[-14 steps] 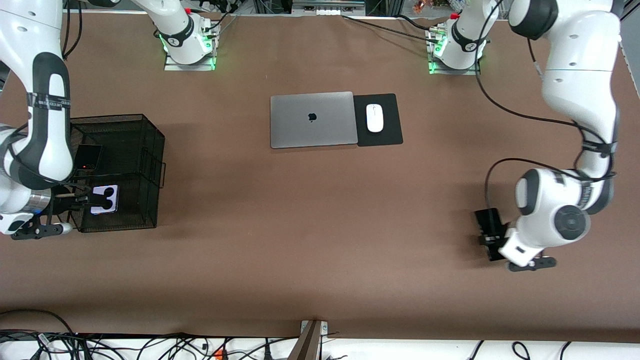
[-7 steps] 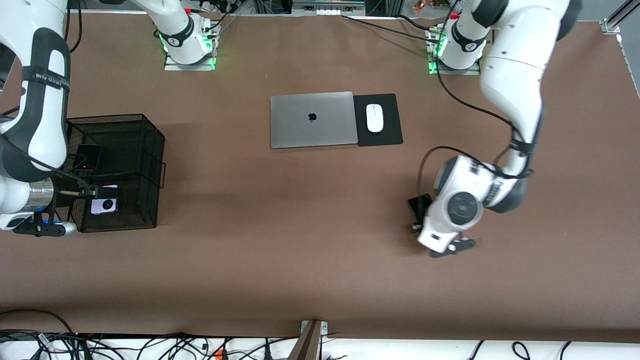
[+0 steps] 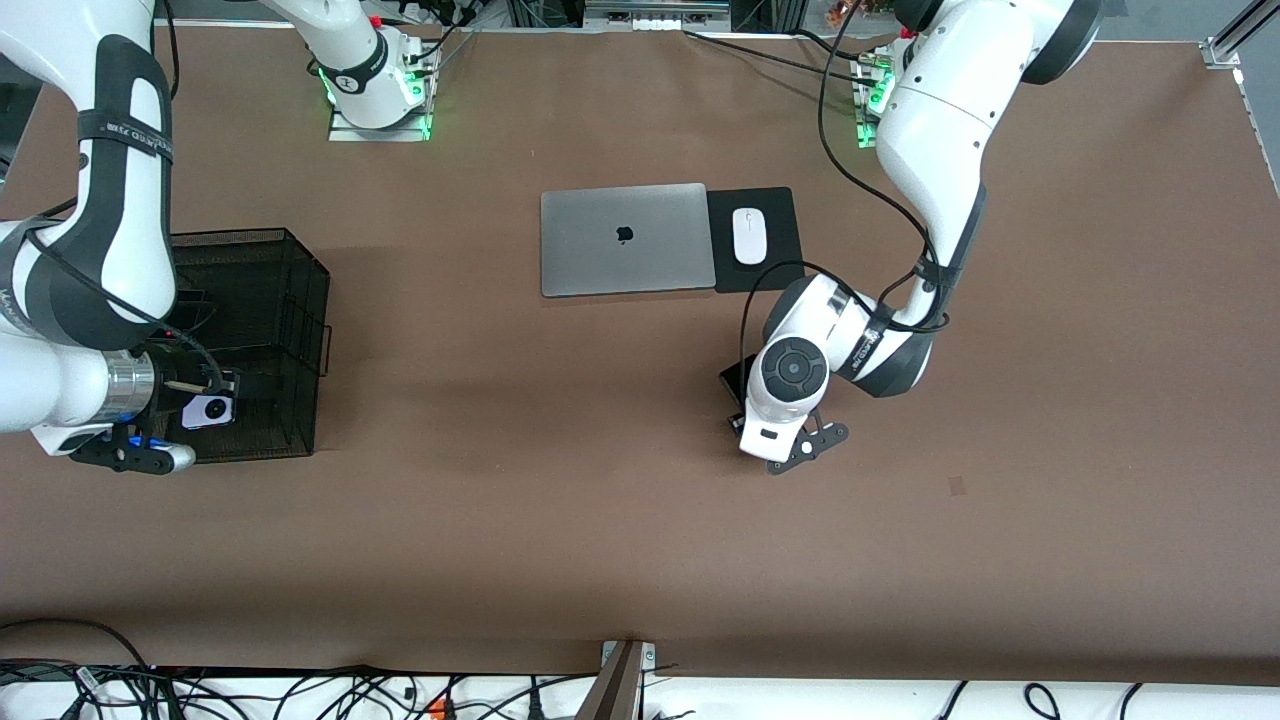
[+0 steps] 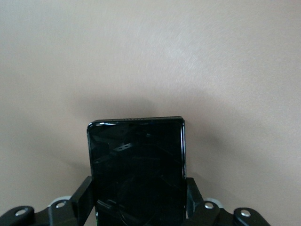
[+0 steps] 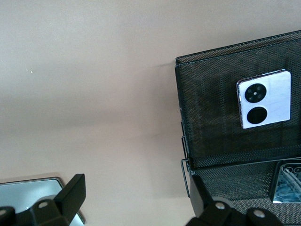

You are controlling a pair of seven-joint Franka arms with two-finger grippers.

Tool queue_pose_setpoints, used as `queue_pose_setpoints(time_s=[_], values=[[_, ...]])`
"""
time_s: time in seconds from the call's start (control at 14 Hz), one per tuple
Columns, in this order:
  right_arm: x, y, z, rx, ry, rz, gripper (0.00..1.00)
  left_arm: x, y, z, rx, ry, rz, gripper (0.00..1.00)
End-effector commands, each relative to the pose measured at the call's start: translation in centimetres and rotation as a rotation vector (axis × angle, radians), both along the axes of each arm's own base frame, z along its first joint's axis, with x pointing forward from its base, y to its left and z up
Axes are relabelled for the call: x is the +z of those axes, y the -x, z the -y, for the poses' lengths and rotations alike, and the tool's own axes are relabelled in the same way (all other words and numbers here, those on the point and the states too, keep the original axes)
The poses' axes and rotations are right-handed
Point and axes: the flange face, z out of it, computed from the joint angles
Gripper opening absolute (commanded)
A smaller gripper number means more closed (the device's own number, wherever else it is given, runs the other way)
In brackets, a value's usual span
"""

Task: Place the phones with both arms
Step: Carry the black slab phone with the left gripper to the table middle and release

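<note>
The small squarish black folded phone (image 4: 136, 169) sits clamped between my left fingers (image 4: 84, 195), carried above bare brown table (image 3: 560, 520) just nearer the front camera than the black mouse pad (image 3: 755, 240). To do this carry well I judge I should hold it level, keep the squeeze firm on both long edges, travel a little further toward the table's middle, well short of the black wire-mesh basket (image 3: 290, 300) at the right arm's end of the table, and lower onto the bare table before letting go. My right fingers (image 5: 73, 190) are spread wide and hold nothing, over that basket's near part. The small lilac-white phone with two black circles (image 3: 210, 410) lies flat in the basket; the long black slab phone (image 5: 288, 181) lies in there too. Farther off rest the closed grey laptop (image 3: 622, 238) and white mouse (image 3: 749, 235)
</note>
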Motion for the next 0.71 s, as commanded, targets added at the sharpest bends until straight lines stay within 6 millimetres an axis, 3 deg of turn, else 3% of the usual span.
queue_pose_setpoints(time_s=[0.0, 0.14, 0.43, 0.64], values=[[0.7, 0.2, 0.2, -0.014, -0.015, -0.007, 0.99, 0.5, -0.9, 0.5, 0.180, 0.013, 0.010, 0.34], [1.0, 0.2, 0.1, -0.010, -0.017, -0.002, 0.99, 1.5, -0.8, 2.0, 0.228, 0.028, 0.029, 0.34], [1.6, 0.4, 0.3, -0.010, -0.020, -0.002, 0.99, 4.0, 0.3, 8.4, 0.230, 0.109, 0.055, 0.34], [1.6, 0.4, 0.3, -0.013, -0.019, -0.001, 0.99, 4.5, 1.4, 13.0, 0.251, 0.140, 0.085, 0.34]])
